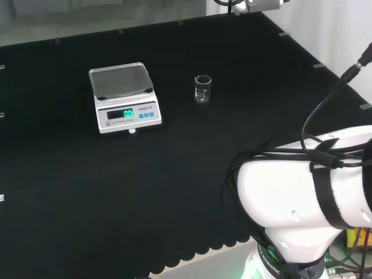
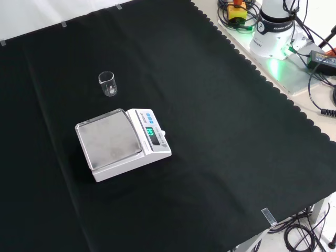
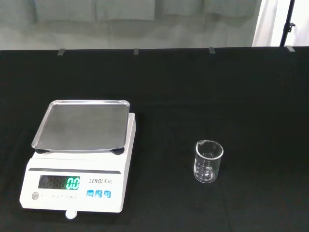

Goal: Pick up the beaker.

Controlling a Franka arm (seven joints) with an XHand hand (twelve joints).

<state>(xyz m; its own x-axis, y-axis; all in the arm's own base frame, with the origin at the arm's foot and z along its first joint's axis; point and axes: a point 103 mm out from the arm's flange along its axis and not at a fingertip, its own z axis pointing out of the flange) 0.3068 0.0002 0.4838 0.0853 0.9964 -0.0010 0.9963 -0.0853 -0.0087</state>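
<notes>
Standing upright on the black cloth of the counter (image 1: 174, 174), the beaker (image 1: 202, 88) is a small clear glass vessel with printed graduation marks and a pouring lip. Nothing can be seen inside it. In the head view it sits toward the far edge of the counter, to the right of a white electronic scale (image 1: 124, 97) and clearly apart from it, with bare cloth between the two. In the front view the beaker (image 2: 107, 84) lies nearer the far left corner of the counter, beyond the scale (image 2: 122, 143), again with a gap of cloth between them. From the wrist view the beaker (image 3: 208, 161) stands free beside the scale (image 3: 82, 154), and nothing touches it.

The scale has a flat, square metal weighing pan on top, which carries nothing, and a lit green display on its front panel next to a few small blue buttons.

In the head view the arm's big white link (image 1: 308, 186) with black cables strapped along it rises at the near right corner of the counter, well away from the beaker. In the front view the arm's white base (image 2: 275, 31) stands off the far right edge of the counter, with cables lying around it.

Whether the fingers are released or clenched cannot be told from these views.
</notes>
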